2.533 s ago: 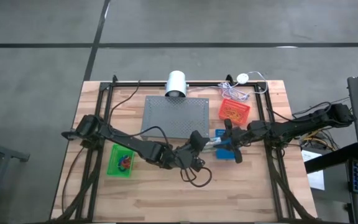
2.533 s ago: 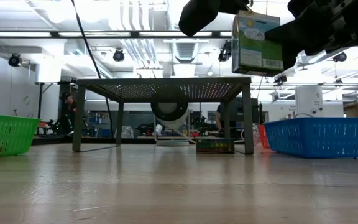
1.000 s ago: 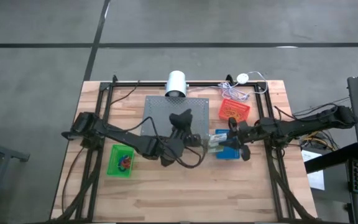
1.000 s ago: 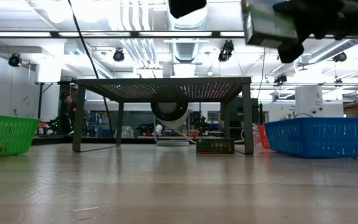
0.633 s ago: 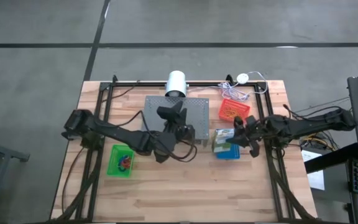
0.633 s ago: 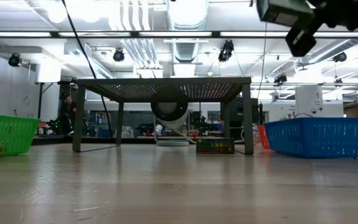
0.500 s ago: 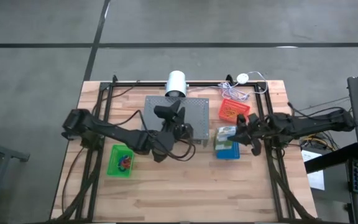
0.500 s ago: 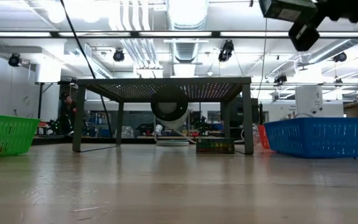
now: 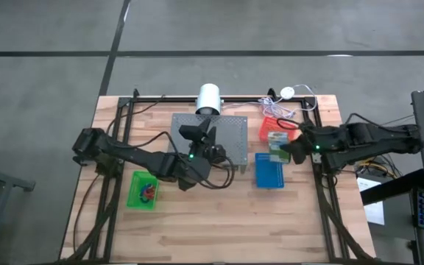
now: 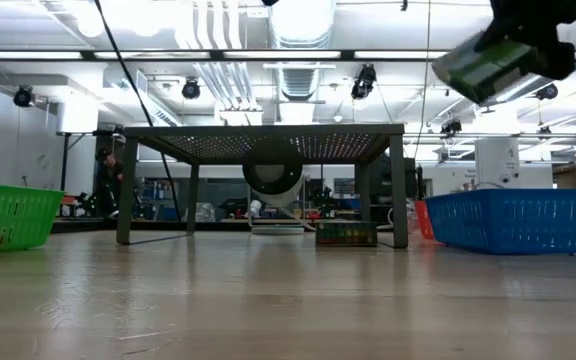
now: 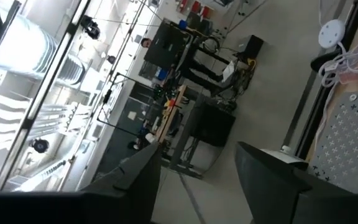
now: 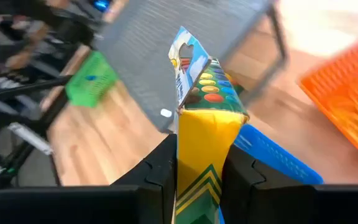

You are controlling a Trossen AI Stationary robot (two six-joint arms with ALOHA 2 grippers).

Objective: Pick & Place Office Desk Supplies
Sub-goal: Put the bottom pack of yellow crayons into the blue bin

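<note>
While my right gripper [image 12: 199, 171] is clamped on the crayon box [image 12: 205, 124], I hold it in the air on the right side of the table, above the gap between the blue basket [image 9: 269, 174] and the red basket [image 9: 277, 128]. My two fingers press its yellow sides, and its open flap sticks out past them. From table height the box [image 10: 488, 62] hangs tilted, high above the blue basket [image 10: 513, 221].

On the near left of the table stands the green basket [image 9: 143, 190] with small red and blue bands [image 9: 148, 191] inside. Farther back, my left gripper [image 9: 194, 133] is raised over the grey metal stand [image 9: 230, 136] in the middle of the table, its fingers [image 11: 132, 180] spread wide with nothing between them, pointing out past the far edge into the room.

In the red basket at the far right lie thin orange rubber bands [image 12: 353, 121]. At the far edge of the table sits a white cylinder [image 9: 209, 98], with a white cable [image 9: 289, 103] to its right.
</note>
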